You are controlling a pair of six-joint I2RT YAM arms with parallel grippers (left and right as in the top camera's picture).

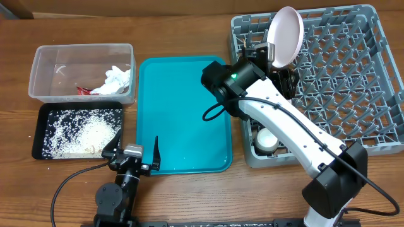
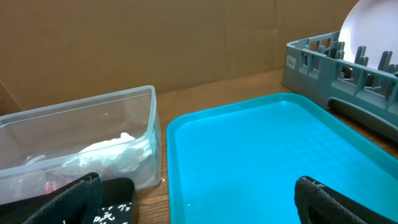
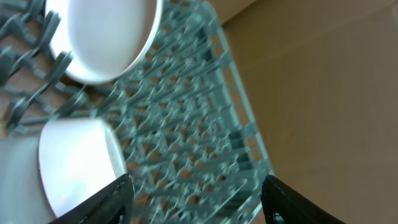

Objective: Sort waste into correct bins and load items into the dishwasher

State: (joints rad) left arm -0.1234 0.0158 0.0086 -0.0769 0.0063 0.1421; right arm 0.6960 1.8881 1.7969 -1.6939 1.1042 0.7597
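The small pinkish plate stands on edge among the pegs at about 11 o'clock in the grey dish rack. The right gripper is just beside it at its 7 o'clock, jaws parted with nothing between them. At 7 o'clock of the teal tray, the left gripper hangs wide open and empty

right wrist view is pretty smeared, the dish rack pegs just blur together, and the small plate runs off the top edge. overhead, the right arm covers the rack's left side, so the white thing under it is maybe a cup. snack wrapper is only a red sliver
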